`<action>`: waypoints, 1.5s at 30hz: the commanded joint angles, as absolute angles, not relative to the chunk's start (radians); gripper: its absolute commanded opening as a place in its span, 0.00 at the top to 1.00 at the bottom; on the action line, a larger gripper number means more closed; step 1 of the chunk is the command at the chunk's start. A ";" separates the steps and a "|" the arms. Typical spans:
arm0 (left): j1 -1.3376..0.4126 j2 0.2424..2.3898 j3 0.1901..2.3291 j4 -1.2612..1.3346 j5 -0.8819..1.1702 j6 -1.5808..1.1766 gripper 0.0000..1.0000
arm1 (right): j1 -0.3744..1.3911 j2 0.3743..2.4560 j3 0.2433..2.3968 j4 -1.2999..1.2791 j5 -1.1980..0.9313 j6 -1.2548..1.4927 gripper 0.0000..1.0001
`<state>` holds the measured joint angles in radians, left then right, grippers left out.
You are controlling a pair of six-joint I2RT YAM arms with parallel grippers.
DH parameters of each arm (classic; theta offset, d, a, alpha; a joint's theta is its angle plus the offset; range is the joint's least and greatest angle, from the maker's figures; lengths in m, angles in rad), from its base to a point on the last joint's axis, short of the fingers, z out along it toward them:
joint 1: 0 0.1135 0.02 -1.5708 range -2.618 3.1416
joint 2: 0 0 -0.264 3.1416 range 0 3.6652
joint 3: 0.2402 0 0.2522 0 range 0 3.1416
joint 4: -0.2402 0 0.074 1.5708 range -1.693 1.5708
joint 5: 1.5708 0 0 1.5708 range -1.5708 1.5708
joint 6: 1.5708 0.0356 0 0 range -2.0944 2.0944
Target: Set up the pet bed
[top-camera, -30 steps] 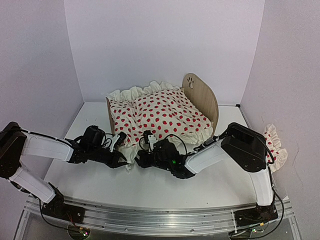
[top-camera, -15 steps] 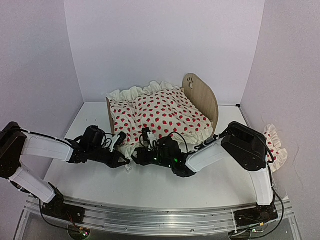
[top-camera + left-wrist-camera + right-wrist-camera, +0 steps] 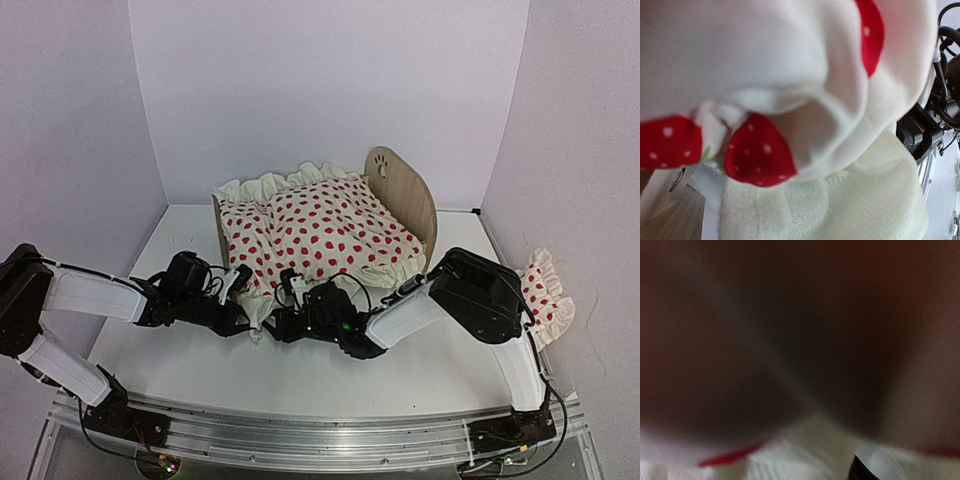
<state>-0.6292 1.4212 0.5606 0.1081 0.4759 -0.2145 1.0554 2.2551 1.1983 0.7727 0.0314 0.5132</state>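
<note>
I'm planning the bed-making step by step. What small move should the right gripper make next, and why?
Probably close the right gripper on the duvet's near hem: the left gripper pinches that hem beside it, and the corner hangs bunched off the pet bed's foot, so two grips could spread it.

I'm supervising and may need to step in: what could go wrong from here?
The left claw is shut on the duvet's near ruffle; a hard pull could drag it off the pet bed.
The right claw sits right beside it, its wrist view blocked by fabric, so they might collide.
The pillow lies far right, beside the right arm; a swing could knock it away.
</note>
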 commanded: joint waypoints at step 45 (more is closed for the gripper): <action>-0.594 1.564 0.435 0.658 0.755 -0.560 1.00 | 1.097 2.121 1.209 0.605 -0.206 0.546 1.00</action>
